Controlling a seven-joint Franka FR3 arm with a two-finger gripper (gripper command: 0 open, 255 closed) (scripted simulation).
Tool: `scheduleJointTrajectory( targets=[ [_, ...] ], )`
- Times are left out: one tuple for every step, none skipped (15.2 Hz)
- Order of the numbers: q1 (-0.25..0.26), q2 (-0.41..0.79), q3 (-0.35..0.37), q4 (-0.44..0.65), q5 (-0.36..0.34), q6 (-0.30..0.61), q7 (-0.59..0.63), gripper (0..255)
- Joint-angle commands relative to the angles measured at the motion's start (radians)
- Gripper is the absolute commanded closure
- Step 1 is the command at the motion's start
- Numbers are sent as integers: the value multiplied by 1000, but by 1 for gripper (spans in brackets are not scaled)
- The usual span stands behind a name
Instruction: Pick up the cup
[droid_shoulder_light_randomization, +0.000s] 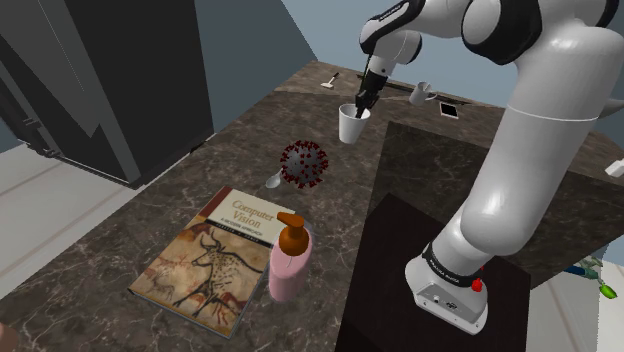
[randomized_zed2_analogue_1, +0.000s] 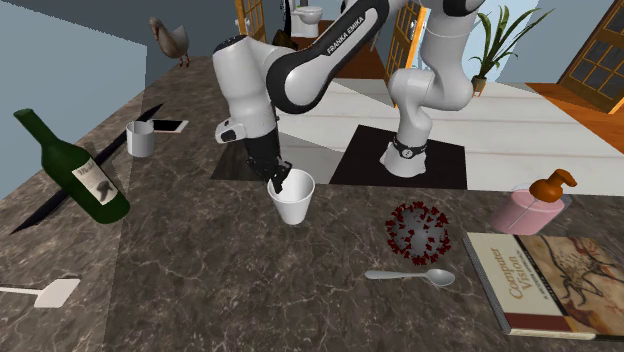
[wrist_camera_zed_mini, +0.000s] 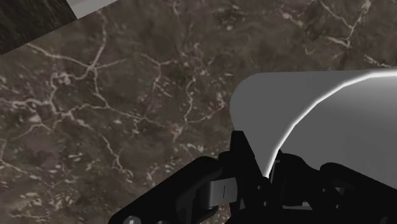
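Note:
A plain white cup stands upright on the dark marble counter. My black gripper comes down on the rim side nearest the arm. It is shut on the cup's wall, one finger inside and one outside. In the wrist view the cup's wall runs between the two fingers of the gripper, which clasp its edge. The cup's base still appears to rest on the counter.
A spiky red virus model, a spoon, a book and a pink soap dispenser lie nearer the stand. A green wine bottle, a grey mug and a phone sit beyond the cup.

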Motion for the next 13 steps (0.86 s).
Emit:
scheduleJointTrajectory(
  targets=[
    [2, -12, -3, 14, -11, -22, 11, 255],
    [3, -19, -4, 20, -17, -33, 16, 255],
    [4, -25, -6, 27, -22, -44, 21, 255],
    [5, -31, -7, 33, -27, -55, 26, 255],
    [6, -37, -8, 40, -32, -66, 31, 255],
    [7, -42, -10, 48, -37, -77, 36, 255],
    [8, -48, -11, 55, -42, -88, 41, 255],
    [8, -53, -12, 63, -46, -100, 45, 255],
    [9, -58, -12, 71, -51, -111, 50, 255],
    [9, -62, -13, 79, -55, -123, 54, 255],
    [10, -67, -14, 88, -59, -134, 59, 255],
    [10, -68, -14, 89, -59, -136, 59, 255],
    [10, -68, -14, 89, -59, -136, 59, 255]
  ],
)
